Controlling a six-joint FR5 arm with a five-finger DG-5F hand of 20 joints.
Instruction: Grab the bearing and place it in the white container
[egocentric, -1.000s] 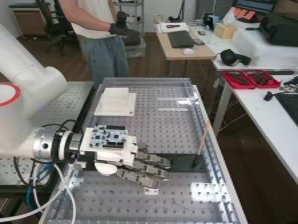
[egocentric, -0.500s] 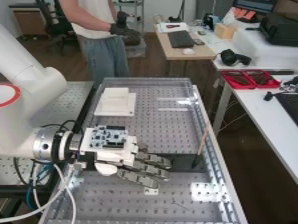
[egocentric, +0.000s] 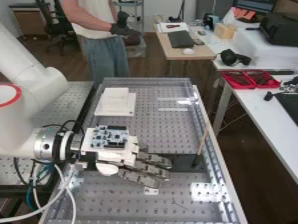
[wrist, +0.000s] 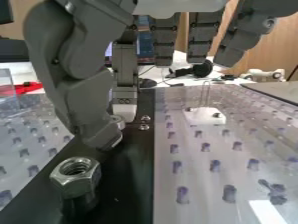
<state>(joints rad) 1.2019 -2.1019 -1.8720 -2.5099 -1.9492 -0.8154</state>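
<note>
While the arm (egocentric: 26, 117) comes in from the left edge of the high view, the white container (egocentric: 116, 106) sits a bit left of center in the upper half, a low, stepped block; can't tell if it's open on top. Next, lower mid-frame, is the hand (egocentric: 113, 156), w/ its fingers (egocentric: 153, 170) straight and side by side, slight gaps btw them, pinching nothing. R of it runs the dark strip (egocentric: 189, 163) set across the desk (egocentric: 176, 199). Per the wrist view, the "bearing" (looks more like a hex nut w/ a threaded bore) (wrist: 75, 176) rests on that strip, bore up, near the thumb (wrist: 85, 102) but apart from it.

Handling: bare metal, prob. steel, so rigid, dense for its size, hard to damage. Flat faces give decent purchase; smooth metal may slip if only a corner's caught. Best hold = thumb on one flat, fingers on the opp. flat, around mid-height, so it doesn't twist. Avoid pinching the top rim, b/c contact there is thin and it could tip or skid on the smooth strip. Firm squeeze should be OK, no crush risk.
</note>
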